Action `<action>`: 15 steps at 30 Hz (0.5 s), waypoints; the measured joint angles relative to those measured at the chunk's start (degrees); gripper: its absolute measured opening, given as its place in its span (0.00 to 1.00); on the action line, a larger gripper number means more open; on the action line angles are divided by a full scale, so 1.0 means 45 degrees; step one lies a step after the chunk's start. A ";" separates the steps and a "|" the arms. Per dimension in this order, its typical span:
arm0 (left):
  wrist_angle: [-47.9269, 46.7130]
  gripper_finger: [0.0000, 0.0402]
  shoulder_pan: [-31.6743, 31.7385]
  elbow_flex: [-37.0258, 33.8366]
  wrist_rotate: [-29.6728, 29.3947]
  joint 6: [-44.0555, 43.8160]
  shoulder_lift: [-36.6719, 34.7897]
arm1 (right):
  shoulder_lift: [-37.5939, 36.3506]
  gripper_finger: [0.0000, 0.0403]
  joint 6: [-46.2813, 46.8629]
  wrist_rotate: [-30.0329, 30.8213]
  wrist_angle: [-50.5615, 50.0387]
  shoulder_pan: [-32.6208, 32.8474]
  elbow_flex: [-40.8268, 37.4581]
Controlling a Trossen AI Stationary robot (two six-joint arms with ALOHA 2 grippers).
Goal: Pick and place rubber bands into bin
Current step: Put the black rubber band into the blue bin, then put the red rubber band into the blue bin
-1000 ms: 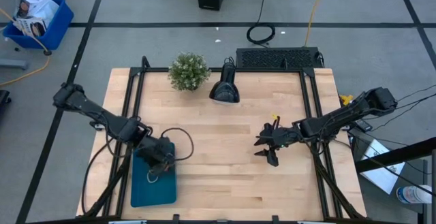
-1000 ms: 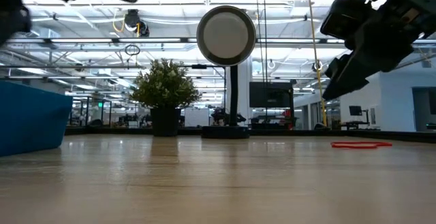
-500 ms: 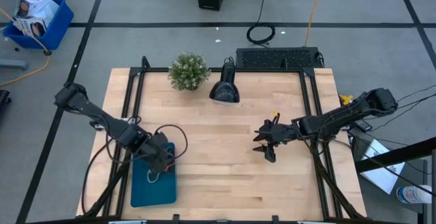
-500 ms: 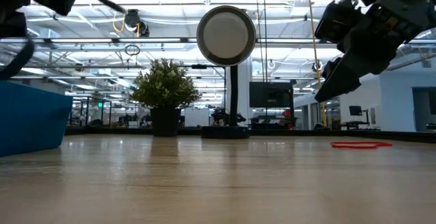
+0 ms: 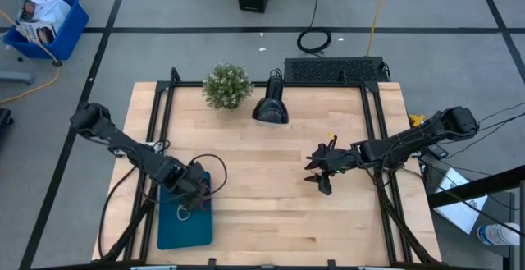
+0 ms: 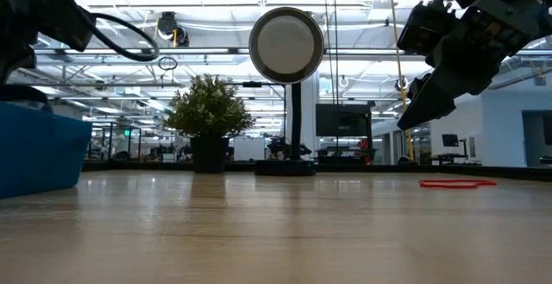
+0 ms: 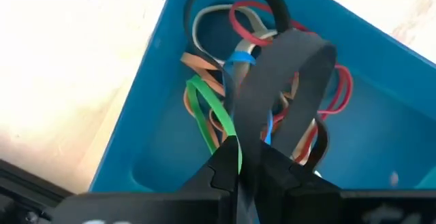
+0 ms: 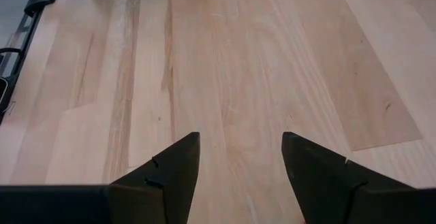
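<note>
Your shallow teal-blue rectangular plastic bin [image 5: 184,217] is the landmark here, lying under the left arm. The left gripper [image 7: 248,159] hangs just above its inner floor, fingers nearly together with only a narrow gap, and a wide dark grey rubber band [image 7: 283,88] loops up from between them; whether it is pinched or merely draped you cannot tell. Beneath it lies the pile of thin rubber bands [image 7: 225,81], red, green, blue, tan, orange and black, already inside the bin. The right gripper [image 8: 238,157], well apart from the bin across the bare wood, hovers with fingers about half open and nothing between them. One thin red rubber band [image 6: 457,182] lies on the table well apart from the bin. Risks for you: the grey band may cling to a fingertip and ride out when the left arm lifts; a low exit could snag the tangled pile and drag loops over the bin's wall.
</note>
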 joint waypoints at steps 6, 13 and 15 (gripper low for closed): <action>0.0092 0.09 0.0000 0.0000 -0.0341 0.0010 0.0000 | 0.0000 0.50 0.0006 0.0000 0.0000 0.0005 0.0000; 0.0503 0.09 0.0000 0.0000 -0.0320 0.0195 0.0000 | -0.0004 0.51 0.0006 -0.0005 0.0000 0.0005 0.0000; 0.0497 0.09 0.0000 0.0000 -0.0047 0.0560 0.0000 | -0.0001 0.50 0.0002 -0.0005 -0.0005 0.0005 0.0000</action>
